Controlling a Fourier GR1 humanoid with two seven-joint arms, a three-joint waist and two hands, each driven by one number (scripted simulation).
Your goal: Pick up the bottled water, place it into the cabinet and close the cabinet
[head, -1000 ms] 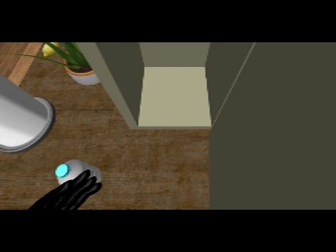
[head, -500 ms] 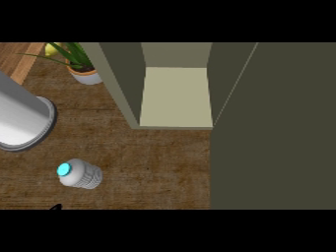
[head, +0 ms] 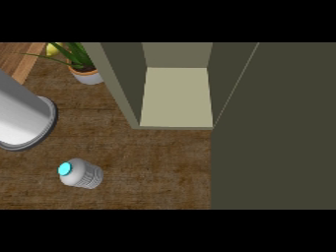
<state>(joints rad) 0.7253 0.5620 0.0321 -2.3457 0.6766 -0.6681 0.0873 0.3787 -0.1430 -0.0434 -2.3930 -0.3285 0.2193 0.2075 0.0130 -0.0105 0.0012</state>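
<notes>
Bottled water (head: 80, 173) on counter (head: 149, 167)

Item count, head view:

- Bottled water (head: 80, 174): one, upright on the wooden counter (head: 156, 167), near its front edge.
- Cabinet (head: 176, 96): one, open, at the counter's back.
- Potted plant (head: 83, 66): one, at the back-left.
- Large grey cylinder (head: 14, 115): one, at the left edge.
- Hands: none visible.
</notes>
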